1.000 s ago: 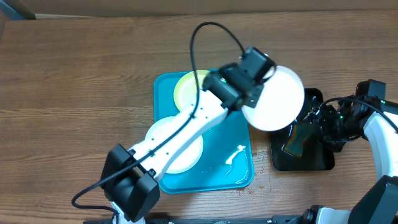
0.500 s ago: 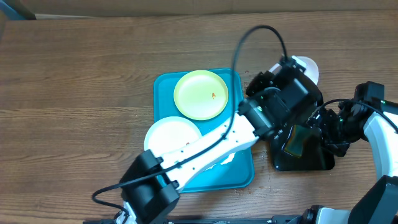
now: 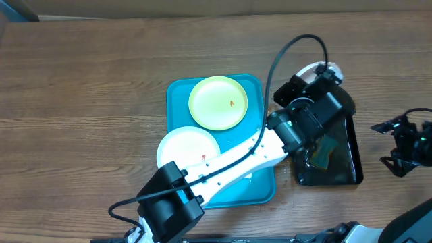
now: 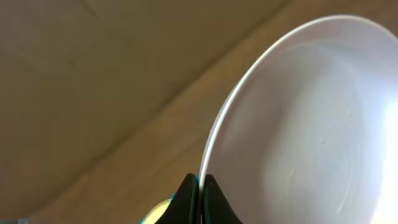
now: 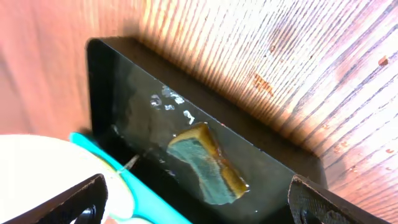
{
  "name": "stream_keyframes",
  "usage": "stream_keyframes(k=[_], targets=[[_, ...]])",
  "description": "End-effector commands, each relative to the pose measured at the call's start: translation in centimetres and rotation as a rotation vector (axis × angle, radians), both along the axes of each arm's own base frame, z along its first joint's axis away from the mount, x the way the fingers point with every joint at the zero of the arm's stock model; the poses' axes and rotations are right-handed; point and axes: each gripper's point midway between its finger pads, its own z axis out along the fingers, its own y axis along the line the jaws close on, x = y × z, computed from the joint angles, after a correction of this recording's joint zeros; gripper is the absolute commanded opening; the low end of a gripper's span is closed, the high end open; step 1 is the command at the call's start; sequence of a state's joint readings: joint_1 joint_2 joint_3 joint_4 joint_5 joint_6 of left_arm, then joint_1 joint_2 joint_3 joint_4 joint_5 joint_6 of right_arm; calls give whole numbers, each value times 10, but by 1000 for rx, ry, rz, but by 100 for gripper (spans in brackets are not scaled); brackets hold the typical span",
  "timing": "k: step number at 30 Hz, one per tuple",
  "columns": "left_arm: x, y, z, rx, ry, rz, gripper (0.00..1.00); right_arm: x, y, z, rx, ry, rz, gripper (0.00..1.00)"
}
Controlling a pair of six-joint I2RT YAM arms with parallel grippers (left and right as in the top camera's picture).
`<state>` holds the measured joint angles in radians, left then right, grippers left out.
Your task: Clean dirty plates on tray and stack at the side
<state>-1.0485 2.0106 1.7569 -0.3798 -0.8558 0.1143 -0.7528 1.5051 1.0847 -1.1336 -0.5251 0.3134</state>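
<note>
The round white plastic plate [image 3: 189, 150] nearest, red-specked, lies on the large blue rectangular plastic tray [image 3: 177, 115], with the pale yellow-green round plate [image 3: 218, 102] behind it. Right of them a yellow-and-green sponge [image 5: 205, 165] sits in the small black rectangular tray [image 3: 347, 155]; the right claw [image 3: 388, 143] is spread, empty, well clear. Farthest, the left claw [image 4: 200, 186] pinches the rim of a third white plate [image 4: 311, 124] over that tray's far end; it is best held tilted and steady so the sponge reaches its whole face.
</note>
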Motion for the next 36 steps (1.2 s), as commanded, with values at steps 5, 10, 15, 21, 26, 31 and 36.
stream_keyframes(k=[5,10,15,21,26,31,36], targets=[[-41,-30,36,147,-154,-54,4,9,0,18,23,-84,-5,100],[-44,-29,38,156,-166,-37,4,9,0,18,22,-84,-5,100],[-43,-26,40,162,-176,-15,4,9,0,17,22,-84,-5,100],[-43,-26,40,162,-176,-15,4,9,0,17,22,-84,-5,100],[-43,-26,40,161,-176,-14,4,9,0,17,22,-84,-5,100],[-42,-19,37,60,-163,45,4,9,0,17,22,-84,-5,100],[-37,4,28,-110,-52,109,4,9,0,17,23,-83,-5,100]])
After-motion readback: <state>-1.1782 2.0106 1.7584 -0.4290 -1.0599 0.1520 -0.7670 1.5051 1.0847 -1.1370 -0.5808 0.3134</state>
